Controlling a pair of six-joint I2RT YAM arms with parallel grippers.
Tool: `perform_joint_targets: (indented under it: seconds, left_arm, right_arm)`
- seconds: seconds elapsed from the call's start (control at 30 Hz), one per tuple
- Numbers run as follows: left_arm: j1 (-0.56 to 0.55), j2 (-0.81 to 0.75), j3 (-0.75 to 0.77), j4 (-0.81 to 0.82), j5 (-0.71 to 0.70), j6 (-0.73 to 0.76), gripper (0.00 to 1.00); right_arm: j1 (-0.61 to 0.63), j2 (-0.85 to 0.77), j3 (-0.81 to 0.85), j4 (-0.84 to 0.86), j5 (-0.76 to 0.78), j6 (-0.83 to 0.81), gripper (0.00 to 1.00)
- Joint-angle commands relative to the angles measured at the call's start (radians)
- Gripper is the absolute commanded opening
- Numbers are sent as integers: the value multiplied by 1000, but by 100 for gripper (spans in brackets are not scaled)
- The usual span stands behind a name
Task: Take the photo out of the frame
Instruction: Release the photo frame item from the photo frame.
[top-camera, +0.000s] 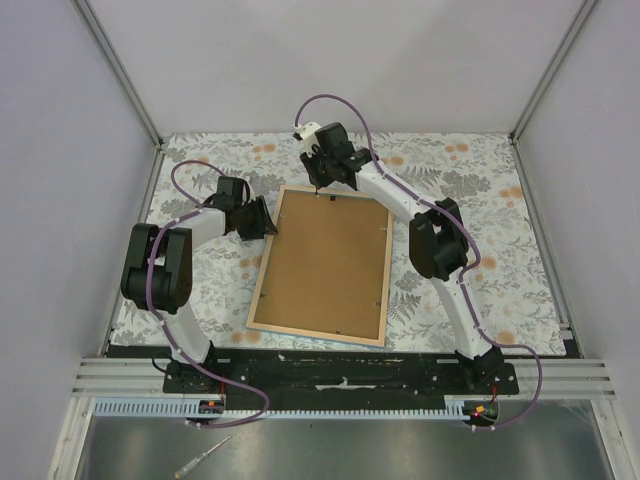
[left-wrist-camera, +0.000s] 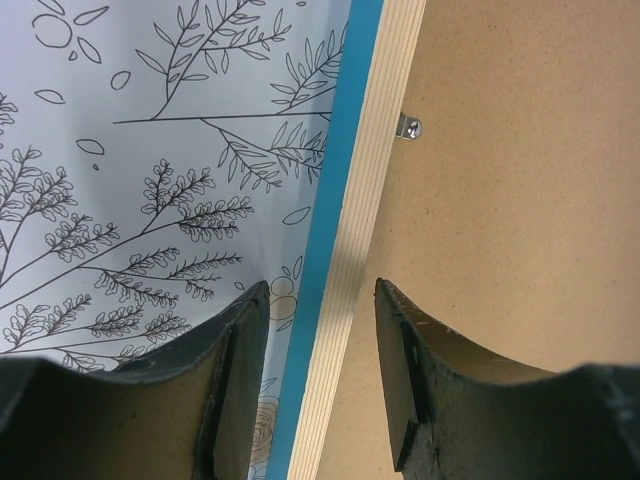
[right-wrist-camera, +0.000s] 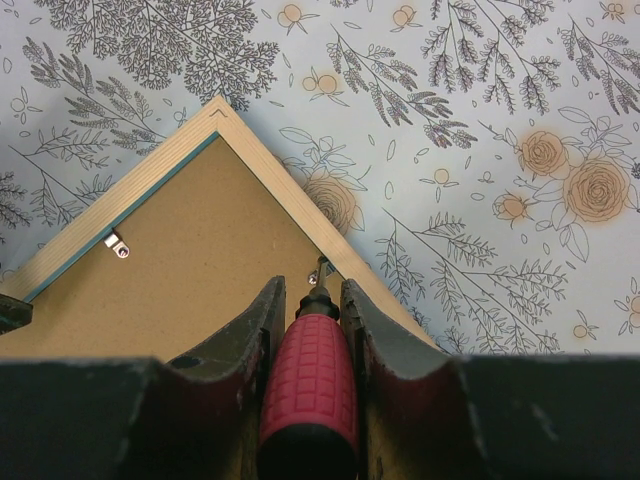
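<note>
Turning the retaining clip (right-wrist-camera: 318, 271) calls for keeping the screwdriver (right-wrist-camera: 308, 385), clamped in the right tool (right-wrist-camera: 305, 292), seated squarely while the left tool (left-wrist-camera: 320, 290), parted astride the frame (left-wrist-camera: 370, 180) rail, steadies the face-down photo (top-camera: 325, 262) on the surface (top-camera: 480, 200).

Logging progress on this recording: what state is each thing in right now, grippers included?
frame: face down, flat on the table cover.
brown board: seated in the frame, back up.
photo: hidden under the board; cannot tell.
screwdriver: held, tip at a clip near the frame's far edge.
right gripper: shut on the screwdriver.
left gripper: open, astride the frame's left edge.
</note>
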Motion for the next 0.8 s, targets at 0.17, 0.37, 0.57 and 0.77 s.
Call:
perform_joint_targets:
  seconds: [0.17, 0.37, 0.57, 0.77]
  left_arm:
    - [4, 18, -13, 20, -53, -18, 53]
    - [11, 16, -21, 18, -66, -22, 53]
    - [14, 19, -28, 18, -72, -22, 53]
    - [14, 28, -33, 20, -84, -22, 52]
  right_arm:
    - [1, -16, 30, -15, 49, -42, 0]
    - [1, -15, 30, -36, 110, -39, 0]
    - [-1, -14, 32, -64, 149, 16, 0]
    - [-1, -27, 33, -79, 167, 74, 0]
